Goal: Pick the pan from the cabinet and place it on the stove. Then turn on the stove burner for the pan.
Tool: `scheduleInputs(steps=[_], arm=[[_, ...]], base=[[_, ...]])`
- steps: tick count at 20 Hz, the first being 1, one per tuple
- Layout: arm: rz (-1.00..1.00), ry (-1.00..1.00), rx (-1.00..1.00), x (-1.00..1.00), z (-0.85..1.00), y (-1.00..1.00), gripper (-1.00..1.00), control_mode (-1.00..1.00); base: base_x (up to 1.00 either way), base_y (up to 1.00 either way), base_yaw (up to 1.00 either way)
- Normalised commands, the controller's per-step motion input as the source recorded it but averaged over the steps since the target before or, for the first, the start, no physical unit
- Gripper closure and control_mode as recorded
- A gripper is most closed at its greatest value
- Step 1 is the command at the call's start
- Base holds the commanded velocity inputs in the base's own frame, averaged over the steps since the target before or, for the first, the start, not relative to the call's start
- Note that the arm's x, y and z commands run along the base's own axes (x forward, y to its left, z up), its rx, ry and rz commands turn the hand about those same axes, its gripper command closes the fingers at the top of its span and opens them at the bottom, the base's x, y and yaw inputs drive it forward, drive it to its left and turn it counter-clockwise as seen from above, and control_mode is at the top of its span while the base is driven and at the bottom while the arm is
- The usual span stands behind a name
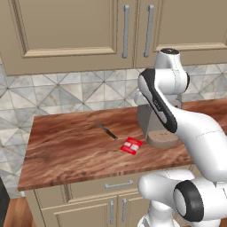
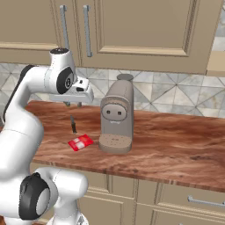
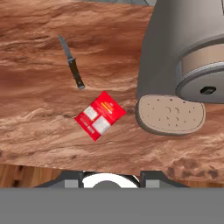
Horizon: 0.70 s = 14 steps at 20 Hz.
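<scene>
The beige cabinet [image 1: 66,31] [image 2: 145,26] hangs over the counter, its doors shut and their silver bar handles [image 1: 126,31] upright. The pan is hidden and the stove is out of view. My gripper [image 2: 72,104] hangs above the wooden counter, left of the coffee machine, and points down. In the hand view my gripper [image 3: 111,179] has its fingertips [image 3: 72,179] apart at the bottom edge, with nothing between them. It touches nothing.
A grey coffee machine [image 1: 153,126] [image 2: 116,116] [image 3: 183,65] stands on the wooden counter [image 1: 66,150]. A small black knife [image 1: 107,131] [image 3: 72,65] and a red packet [image 1: 131,145] [image 2: 80,142] [image 3: 100,115] lie left of it. Low drawers [image 1: 117,184] sit under the counter's front edge.
</scene>
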Motion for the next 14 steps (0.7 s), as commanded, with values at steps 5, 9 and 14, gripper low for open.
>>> scheduleInputs(steps=[5, 9, 14], arm=[[0.0, -0.06, 0.0, -0.16, 0.0, 0.0, -1.0, -1.0], [0.0, -0.3, 0.0, -0.47, 0.04, -0.05, -1.0, -1.0], [-0.04, -0.31, 0.0, -0.34, 0.18, -0.15, -1.0, -1.0]], base=[[0.0, 0.0, 0.0], [0.0, 0.0, 0.0], [0.0, 0.0, 0.0]])
